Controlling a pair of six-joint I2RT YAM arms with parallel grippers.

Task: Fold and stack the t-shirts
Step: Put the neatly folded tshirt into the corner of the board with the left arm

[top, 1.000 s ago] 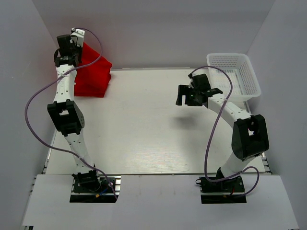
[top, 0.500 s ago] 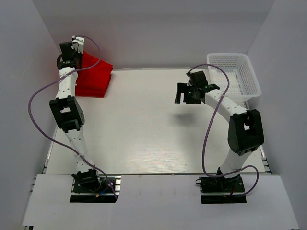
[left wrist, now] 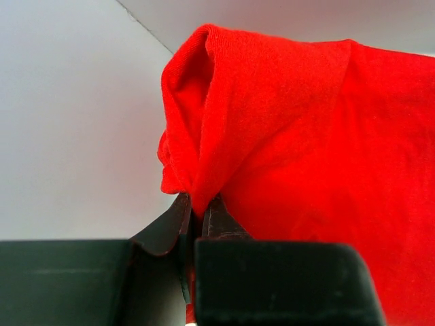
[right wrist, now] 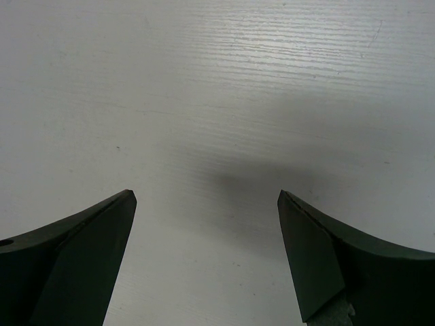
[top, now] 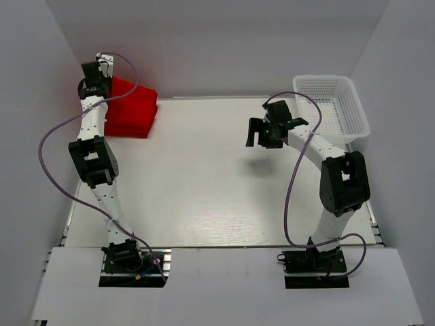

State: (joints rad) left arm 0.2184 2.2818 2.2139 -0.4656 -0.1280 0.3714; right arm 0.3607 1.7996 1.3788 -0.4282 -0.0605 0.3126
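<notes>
My left tool (left wrist: 198,212) clamps a bunched fold of red shirt (left wrist: 292,122) at the back edge of the stack (top: 132,112), in the far left corner of the table (top: 204,190). My right tool (right wrist: 207,197) hangs above the table with its jaws spread wide, near the basket (top: 336,102).

Overhead view: I see a white table (top: 204,183) with a faint wood grain filling the middle of the frame. A folded stack of red t-shirts (top: 132,117) lies on it in the upper left, at the table's far edge. A white mesh basket (top: 333,102) sits in the upper right corner, well apart from the stack. Right wrist view: bare table surface carrying a soft grey shadow (right wrist: 258,183).
</notes>
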